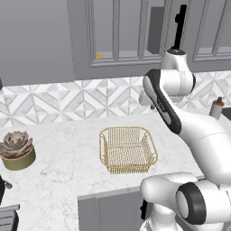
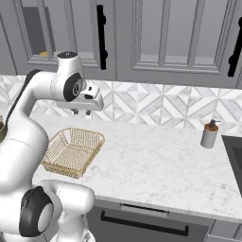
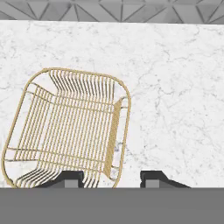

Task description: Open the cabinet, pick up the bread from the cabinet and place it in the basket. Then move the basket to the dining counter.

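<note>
The gripper (image 2: 84,109) hangs above the counter (image 2: 156,160), pointing down, fingers partly spread and holding nothing. The basket (image 3: 65,129) lies empty directly below it, offset toward one finger. The cabinet (image 1: 119,38) door appears shut; its black bar handle (image 1: 179,27) stands vertical, above and behind the gripper. The bread (image 1: 99,55) shows as an orange patch behind the glass, low on the shelf. Judgement: the handle comes first, upward and back.
</note>
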